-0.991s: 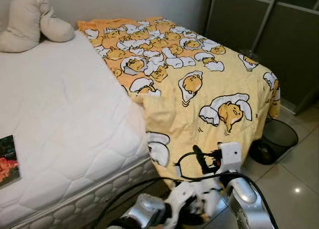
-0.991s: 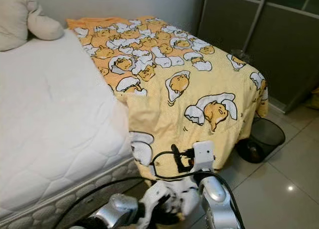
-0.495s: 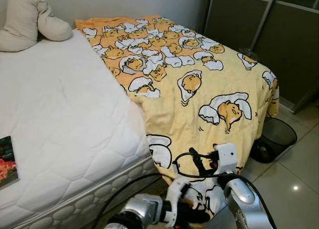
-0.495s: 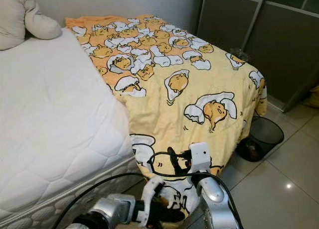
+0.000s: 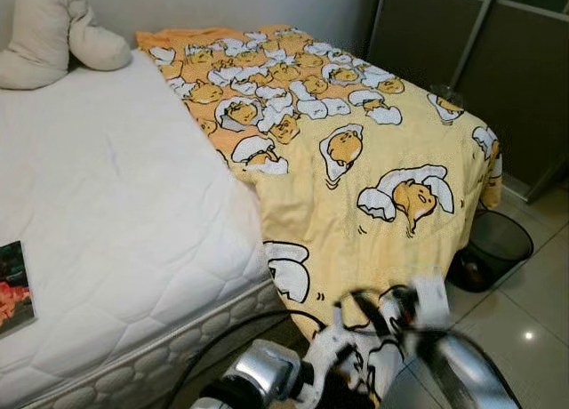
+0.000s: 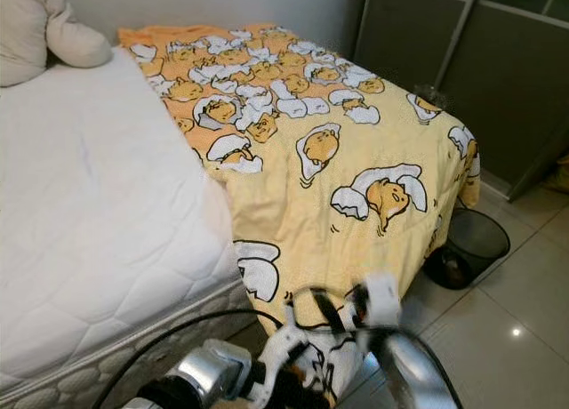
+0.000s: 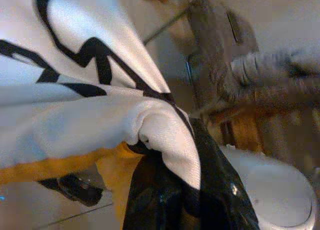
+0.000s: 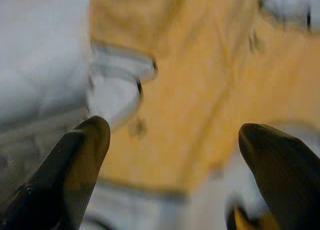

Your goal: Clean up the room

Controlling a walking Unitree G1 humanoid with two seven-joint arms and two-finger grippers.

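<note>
Here the yellow blanket [image 5: 356, 160] with its egg cartoon print lies spread over the right half of the bed, its near edge hanging down over the mattress side toward the floor. The left gripper [image 7: 165, 190] is clamped on a bunched fold of that hanging edge, the cloth pinched between its black fingers. The right gripper [image 8: 175, 155] faces the draped cloth with its fingers spread wide, holding nothing; its arm is blurred in the head views. Beside the blanket the bare white mattress [image 5: 107, 204] carries a cream pillow [image 5: 58, 36] at its head and a small picture book [image 5: 13, 284] near its front edge. A black mesh wastebasket [image 5: 489, 249] stands on the tiled floor [image 5: 533, 311] just beside the bed's foot corner, below dark sliding wardrobe doors [image 5: 480, 62]. Open tile lies between basket and robot.
</note>
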